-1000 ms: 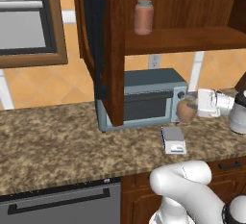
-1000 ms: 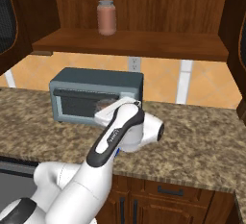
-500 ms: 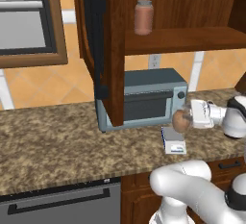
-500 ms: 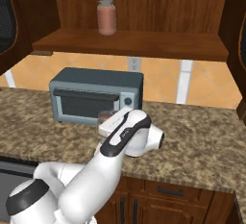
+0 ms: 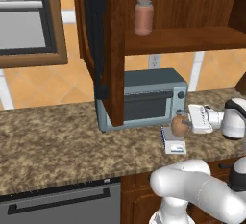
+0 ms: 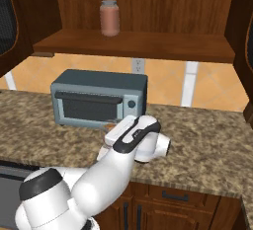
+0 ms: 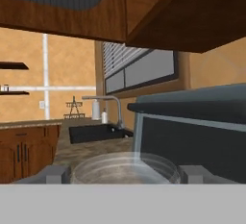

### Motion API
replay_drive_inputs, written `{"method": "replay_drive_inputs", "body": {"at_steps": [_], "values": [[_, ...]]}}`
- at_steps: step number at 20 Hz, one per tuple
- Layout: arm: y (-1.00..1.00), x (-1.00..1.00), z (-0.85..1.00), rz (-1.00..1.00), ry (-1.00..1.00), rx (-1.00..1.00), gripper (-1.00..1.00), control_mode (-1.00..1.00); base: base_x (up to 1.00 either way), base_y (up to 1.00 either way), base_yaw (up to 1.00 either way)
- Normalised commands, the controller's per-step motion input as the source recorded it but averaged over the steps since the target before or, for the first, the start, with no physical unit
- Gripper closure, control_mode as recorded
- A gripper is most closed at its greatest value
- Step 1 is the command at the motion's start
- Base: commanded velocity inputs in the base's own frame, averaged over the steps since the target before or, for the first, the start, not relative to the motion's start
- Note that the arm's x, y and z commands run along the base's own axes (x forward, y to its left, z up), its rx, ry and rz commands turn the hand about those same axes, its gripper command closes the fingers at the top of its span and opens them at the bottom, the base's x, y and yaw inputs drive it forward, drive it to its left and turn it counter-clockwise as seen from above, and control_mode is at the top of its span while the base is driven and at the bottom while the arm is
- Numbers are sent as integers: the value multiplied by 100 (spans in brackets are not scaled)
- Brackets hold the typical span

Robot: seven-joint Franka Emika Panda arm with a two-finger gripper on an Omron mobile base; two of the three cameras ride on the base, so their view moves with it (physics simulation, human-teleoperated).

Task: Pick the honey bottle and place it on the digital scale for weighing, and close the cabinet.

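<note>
The honey bottle, a small tan-brown rounded jar, hangs just over the back of the digital scale, a small flat white device with a blue front on the counter. My gripper reaches in from the right and is shut on the bottle. I cannot tell whether the bottle touches the scale. In the hand view the bottle's round top sits between my fingertips. The cabinet above stands with its dark door swung open. In the right base view my arm hides the bottle and the scale.
A blue-grey toaster oven stands right behind the scale, under the cabinet shelf. A reddish-pink jar stands on that shelf. A sink with a faucet lies further along the counter. The window is at left.
My gripper has come down and slightly left with the honey bottle, from level with the toaster oven's knob to just above the scale. The cabinet door has not moved.
</note>
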Motion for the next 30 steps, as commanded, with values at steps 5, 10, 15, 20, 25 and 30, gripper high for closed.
{"method": "replay_drive_inputs", "body": {"at_steps": [5,10,15,20,25,30], "values": [[0,7,-25,3,-6,0,100,-100,0,0,0],[0,30,-23,0,-11,0,100,-100,0,0,0],[-9,17,-19,1,-1,0,100,-100,0,0,0],[-15,9,-29,0,0,0,100,-100,0,0,0],[-8,5,-16,0,-4,0,100,-100,0,0,0],[-1,4,1,0,2,0,-100,-100,0,0,0]]}}
